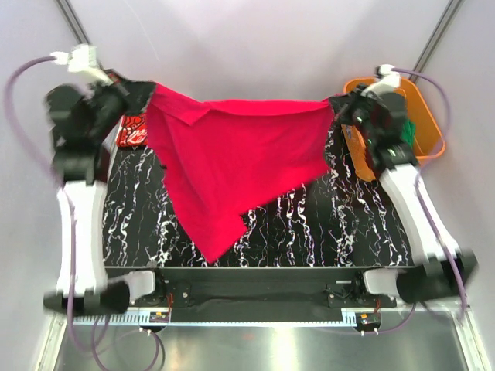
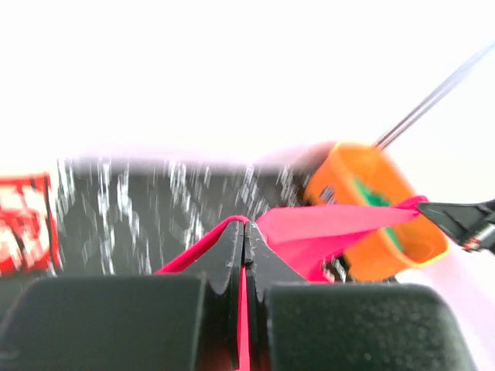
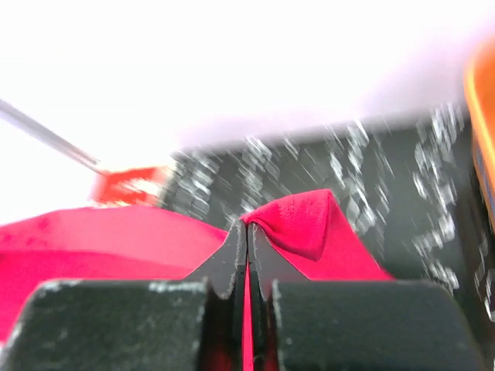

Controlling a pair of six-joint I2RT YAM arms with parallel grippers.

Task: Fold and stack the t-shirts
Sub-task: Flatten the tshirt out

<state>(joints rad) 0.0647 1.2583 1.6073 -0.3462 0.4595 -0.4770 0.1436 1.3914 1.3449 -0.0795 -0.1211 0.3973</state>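
Note:
The plain crimson-red t-shirt [image 1: 232, 162] hangs stretched in the air between my two grippers, above the black marbled table [image 1: 332, 224]. My left gripper [image 1: 143, 94] is shut on its left top edge; the cloth [image 2: 325, 226] runs through the pads [image 2: 232, 247]. My right gripper [image 1: 338, 108] is shut on its right top corner [image 3: 309, 220]. The red t-shirt with white line print [image 1: 133, 131] lies folded at the table's back left, also in the left wrist view [image 2: 23, 224]. The green t-shirt [image 1: 408, 133] lies in the orange tub.
The orange plastic tub [image 1: 429, 116] stands on the table's back right corner, also in the left wrist view [image 2: 371, 232]. Metal frame posts [image 1: 433, 39] rise at both back corners.

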